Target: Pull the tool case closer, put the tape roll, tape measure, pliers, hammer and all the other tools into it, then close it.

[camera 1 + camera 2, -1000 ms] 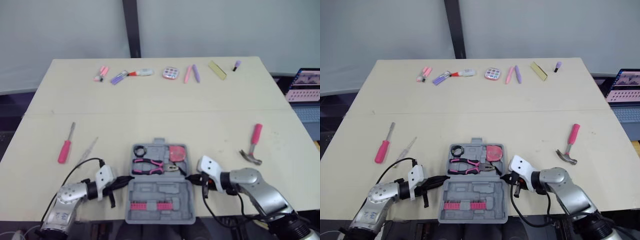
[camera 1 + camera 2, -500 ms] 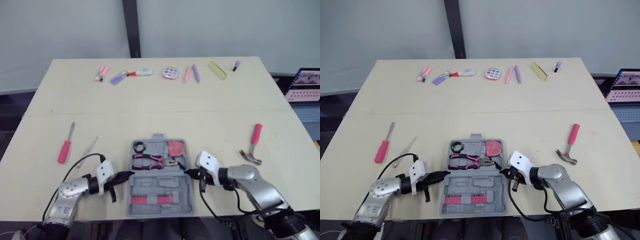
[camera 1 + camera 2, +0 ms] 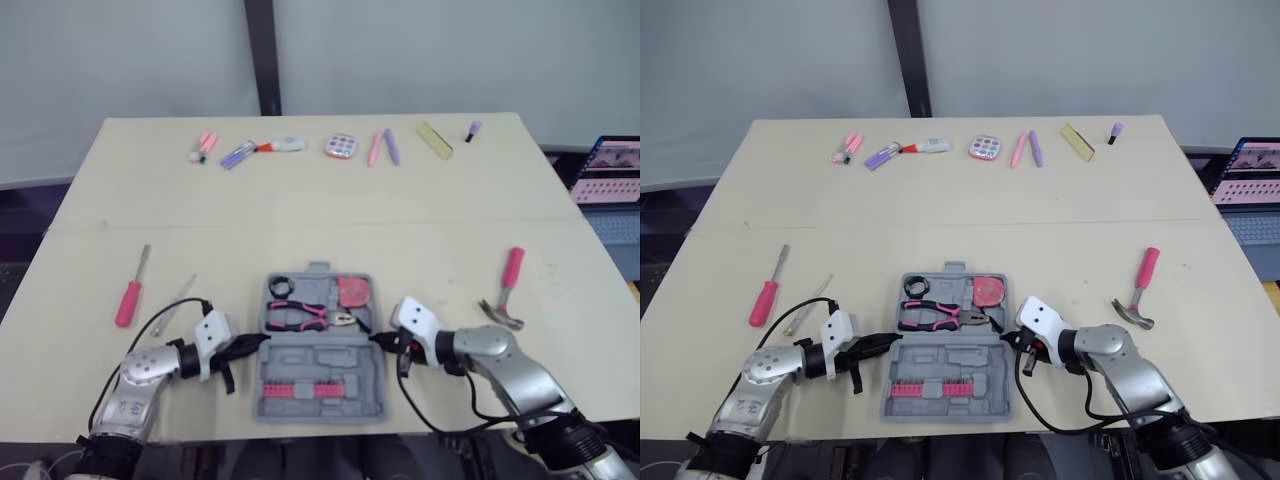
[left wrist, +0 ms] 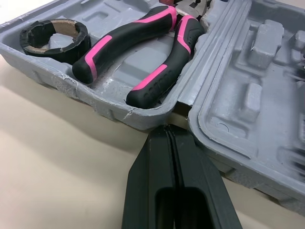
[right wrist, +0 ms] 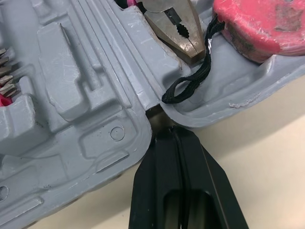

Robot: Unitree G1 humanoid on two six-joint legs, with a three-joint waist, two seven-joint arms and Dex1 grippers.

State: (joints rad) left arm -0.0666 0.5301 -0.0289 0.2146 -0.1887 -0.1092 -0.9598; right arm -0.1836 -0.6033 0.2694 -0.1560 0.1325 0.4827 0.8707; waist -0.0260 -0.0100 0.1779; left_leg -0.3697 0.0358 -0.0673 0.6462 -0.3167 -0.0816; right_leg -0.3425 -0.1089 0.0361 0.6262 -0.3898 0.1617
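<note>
The grey tool case lies open near the table's front edge. Its far half holds the black tape roll, the pink-handled pliers and the pink tape measure. A row of pink bits sits in the near half. My left gripper is shut, its tips against the hinge notch on the case's left side. My right gripper is shut too, touching the hinge on the right side. The hammer lies to the right. A pink screwdriver and a thin clear one lie to the left.
Along the table's far edge lie pink markers, purple pens, a round palette, a yellow pad and several other small items. A laptop stands off the table to the right. Bare tabletop stretches beyond the case.
The case has slid a little away from the table's front edge. Both shut grippers moved with it, staying at the hinge.
</note>
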